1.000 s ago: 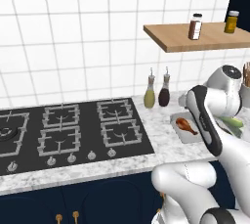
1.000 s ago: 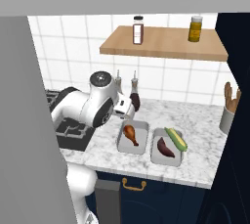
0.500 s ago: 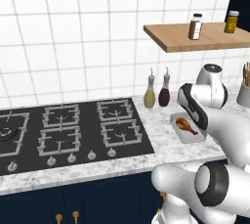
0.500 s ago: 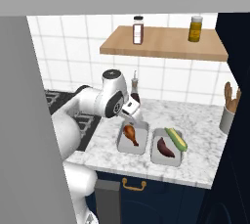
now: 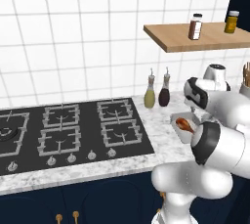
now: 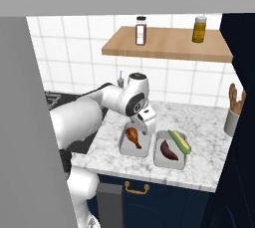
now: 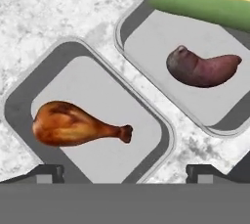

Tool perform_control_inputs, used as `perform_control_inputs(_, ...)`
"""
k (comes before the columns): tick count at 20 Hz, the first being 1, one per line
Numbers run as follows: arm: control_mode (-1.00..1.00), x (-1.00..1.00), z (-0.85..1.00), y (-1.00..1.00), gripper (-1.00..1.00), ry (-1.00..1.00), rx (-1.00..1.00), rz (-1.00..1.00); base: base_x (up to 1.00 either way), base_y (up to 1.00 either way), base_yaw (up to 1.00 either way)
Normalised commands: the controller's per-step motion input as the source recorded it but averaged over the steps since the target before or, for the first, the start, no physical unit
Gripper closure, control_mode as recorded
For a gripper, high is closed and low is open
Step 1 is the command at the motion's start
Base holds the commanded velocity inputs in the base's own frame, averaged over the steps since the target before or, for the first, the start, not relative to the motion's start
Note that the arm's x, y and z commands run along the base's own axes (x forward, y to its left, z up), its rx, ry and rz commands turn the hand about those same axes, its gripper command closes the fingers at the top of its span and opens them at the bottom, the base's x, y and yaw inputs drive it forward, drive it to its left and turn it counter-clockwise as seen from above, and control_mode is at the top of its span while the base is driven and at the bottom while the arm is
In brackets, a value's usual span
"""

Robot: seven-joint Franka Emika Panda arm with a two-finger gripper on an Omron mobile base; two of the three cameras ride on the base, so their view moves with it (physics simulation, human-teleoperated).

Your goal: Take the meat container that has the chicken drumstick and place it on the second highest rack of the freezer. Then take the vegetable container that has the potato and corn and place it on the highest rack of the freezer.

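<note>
The meat container point(image 7: 105, 96) lies on the marble counter right under my open gripper point(image 7: 126, 174), one fingertip over its edge and the other off to its side. The chicken drumstick point(image 7: 78, 129) rests in it, bone end toward the vegetable container point(image 7: 158, 39). That tray holds the potato point(image 7: 202, 66) and the corn point(image 7: 210, 0). From the right base view, my gripper point(image 6: 144, 128) hangs just above the meat container point(image 6: 124, 147) and drumstick point(image 6: 133, 136), with the vegetable container point(image 6: 159, 160) beside them. A grey slab point(image 6: 25, 122) at the left may be the freezer's door; its racks are out of view.
A black gas hob point(image 5: 68, 130) takes up the counter's left part. Two bottles point(image 5: 157, 96) stand by the tiled wall. A wooden shelf point(image 5: 195, 42) with two jars hangs above the trays. A utensil holder point(image 6: 233, 117) stands at the counter's right end.
The arm has swung its hand across and down over the meat container. The jaws have stayed wide apart, and both trays lie where they were.
</note>
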Motion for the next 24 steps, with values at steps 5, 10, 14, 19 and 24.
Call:
perform_control_inputs(5,-1.00,-0.14,-0.71,-0.20,-1.00,0.00,0.14,-0.24,0.00,0.00,0.00)
perform_control_inputs(10,-1.00,-0.36,-0.56,0.00,-1.00,0.05,0.10,-0.22,0.00,0.00,0.00)
perform_control_inputs(14,-1.00,0.20,-0.62,0.01,-1.00,0.14,0.05,-0.21,0.00,0.00,0.00)
perform_control_inputs(19,-1.00,0.34,-0.60,0.00,-1.00,0.06,0.02,-0.12,0.00,0.00,0.00)
perform_control_inputs(24,-1.00,-0.22,-0.56,0.15,1.00,0.00,0.00,-0.14,0.00,0.00,0.00)
